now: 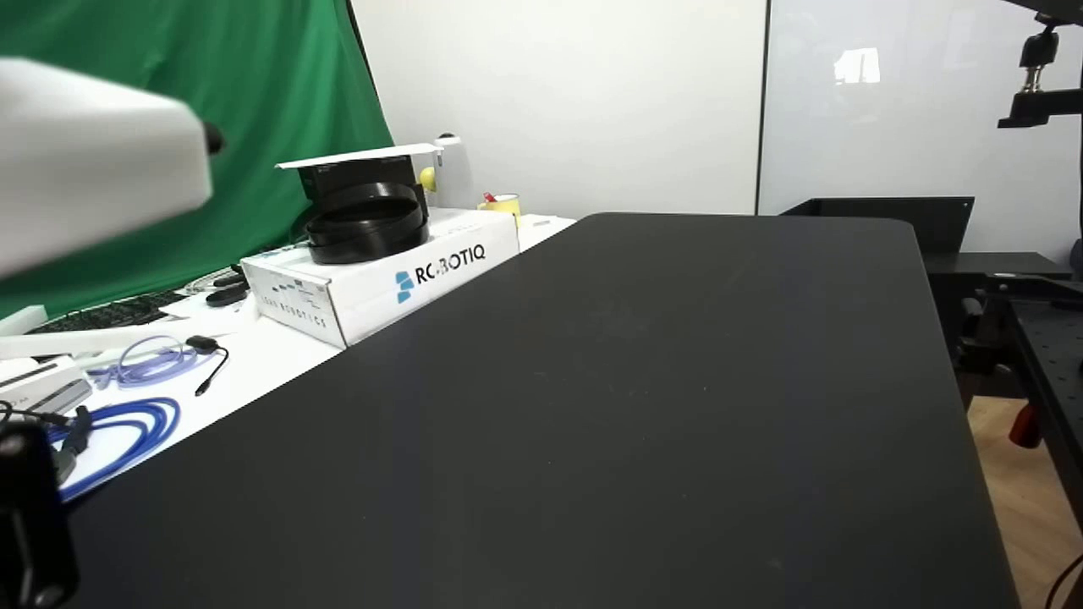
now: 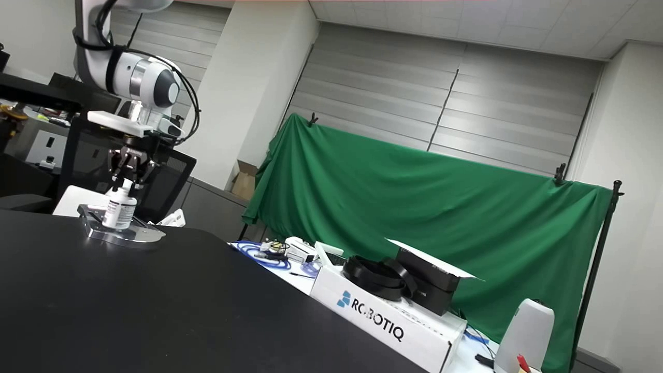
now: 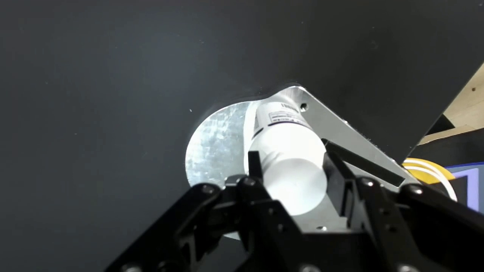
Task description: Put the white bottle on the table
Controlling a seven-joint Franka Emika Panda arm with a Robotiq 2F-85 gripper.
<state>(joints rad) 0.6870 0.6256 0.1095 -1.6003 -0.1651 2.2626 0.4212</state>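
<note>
The white bottle (image 2: 119, 210) stands upright on a shiny metal plate (image 2: 127, 237) at the table's far end in an exterior view. In the wrist view the bottle (image 3: 293, 143) shows from above, its white cap toward the camera and dark print on its label. My gripper (image 3: 295, 170) has its fingers on both sides of the cap, seemingly touching it. The gripper (image 2: 127, 181) is also at the cap in an exterior view. The black table (image 1: 643, 406) shows in all views. The bottle is out of view in an exterior view where only blurred arm parts (image 1: 93, 161) show.
The metal plate (image 3: 219, 143) has a rounded lobe and dark slots, and lies near a table edge. A white printed box (image 2: 383, 316) with black items on it stands beside the table. Blue cables (image 1: 127, 436) lie on the white side surface.
</note>
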